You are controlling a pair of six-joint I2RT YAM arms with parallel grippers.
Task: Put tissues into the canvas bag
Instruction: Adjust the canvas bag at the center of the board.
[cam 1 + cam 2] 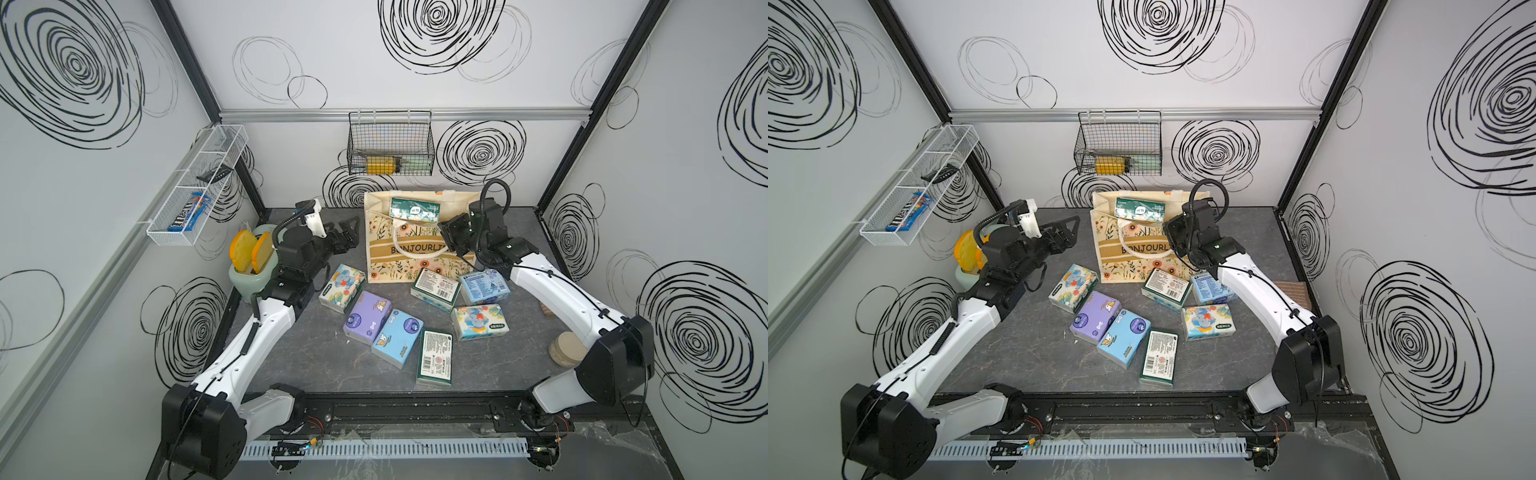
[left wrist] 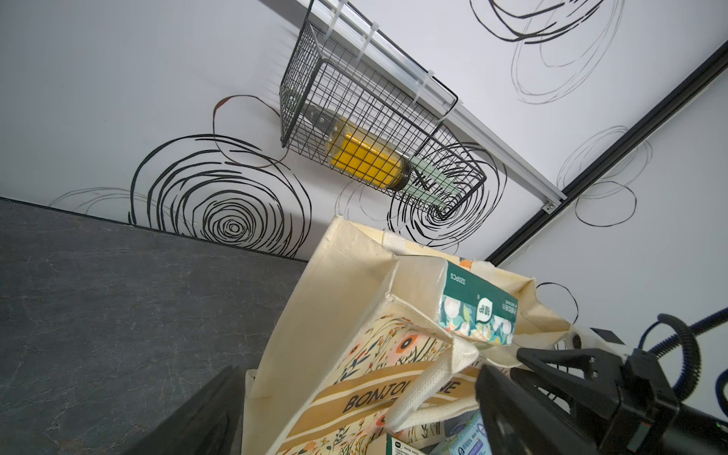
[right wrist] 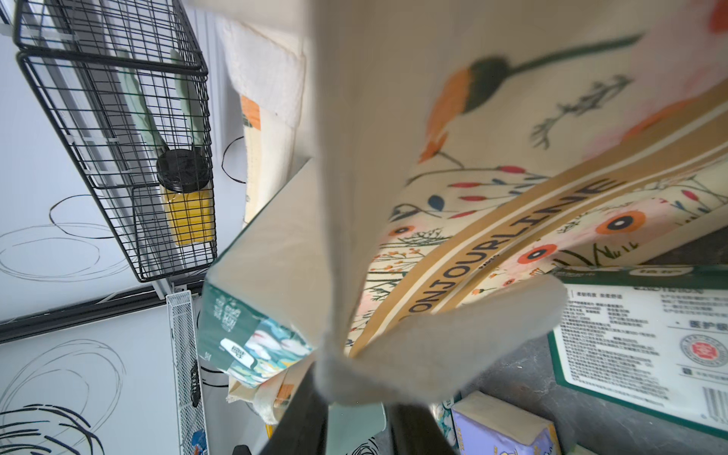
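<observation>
Presently, a fold of cream fabric at the right front corner of the cream canvas bag printed with orange flowers (image 1: 409, 249) is not yet pinched between the closing jaws of the right gripper (image 3: 354, 409), as is seen in the right wrist view. The left gripper (image 1: 351, 233) is held spread wide above the grey table (image 1: 311, 365), just left of the bag, with nothing grasped or touched. The canvas bag is stood upright at the back middle of the table, its lettered face turned to the front and its long axis laid left to right. One green-white plastic-wrapped tissue pack (image 1: 415, 212) is lodged tilted in the bag's mouth, its long axis laid along the opening and its upper part shown above the rim. Seven packs are spread flat before the bag: two elephant-print packs (image 1: 343, 287) (image 1: 480, 321), a purple pack (image 1: 368, 316), two light blue packs (image 1: 398, 338) (image 1: 484, 286) and two green-edged labelled packs (image 1: 435, 358) (image 1: 435, 289). A yellow-filled jar (image 1: 380, 165) is laid sideways in the black wire basket (image 1: 374, 137) on the back wall.
</observation>
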